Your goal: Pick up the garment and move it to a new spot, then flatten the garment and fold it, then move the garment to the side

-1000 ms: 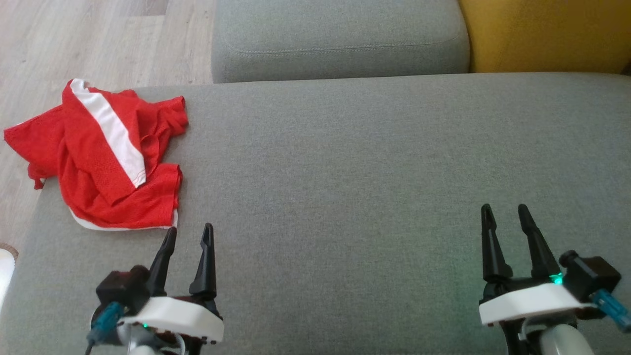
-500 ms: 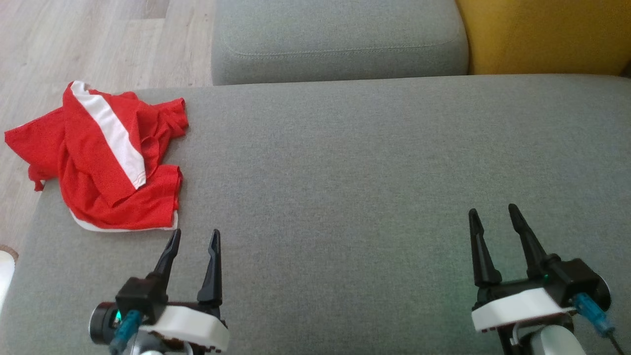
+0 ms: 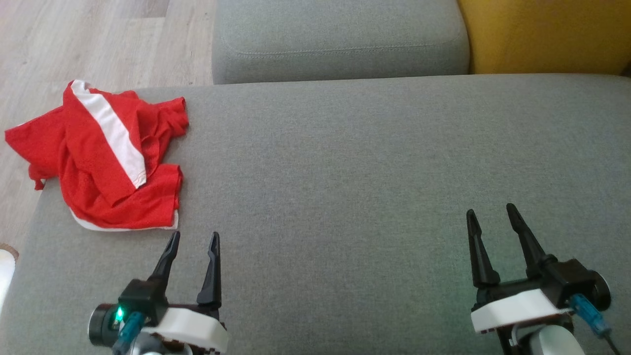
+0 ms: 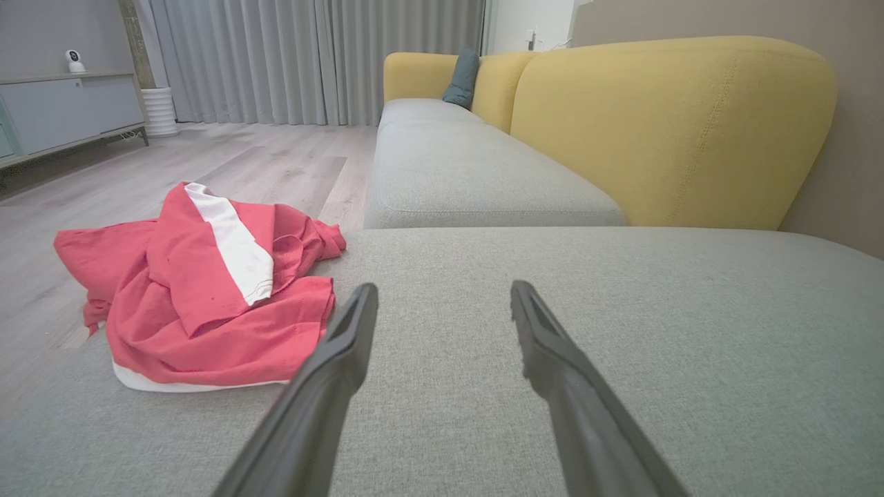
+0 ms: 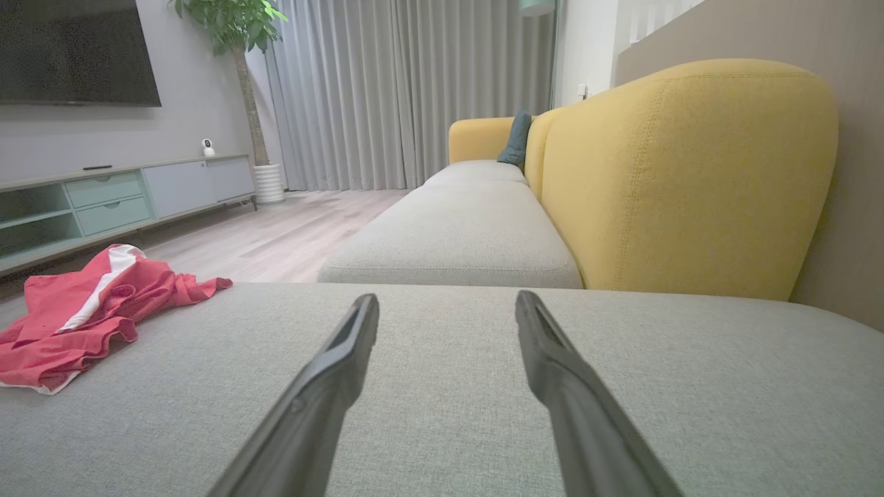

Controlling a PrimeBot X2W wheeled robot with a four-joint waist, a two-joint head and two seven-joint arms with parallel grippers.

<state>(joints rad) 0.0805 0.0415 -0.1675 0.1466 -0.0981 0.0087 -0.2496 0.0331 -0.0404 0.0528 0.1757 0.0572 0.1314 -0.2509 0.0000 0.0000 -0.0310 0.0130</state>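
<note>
The red garment (image 3: 103,158) is crumpled at 10 o'clock on the grey sofa seat (image 3: 345,162), one edge hanging off, and it hasn't budged. The left gripper (image 3: 193,237) at 7 o'clock just rolled level near its hem, fingers apart and empty. The right gripper (image 3: 490,211) at 5 o'clock drifted inward, also spread. My guess is the pickup's next.
</note>
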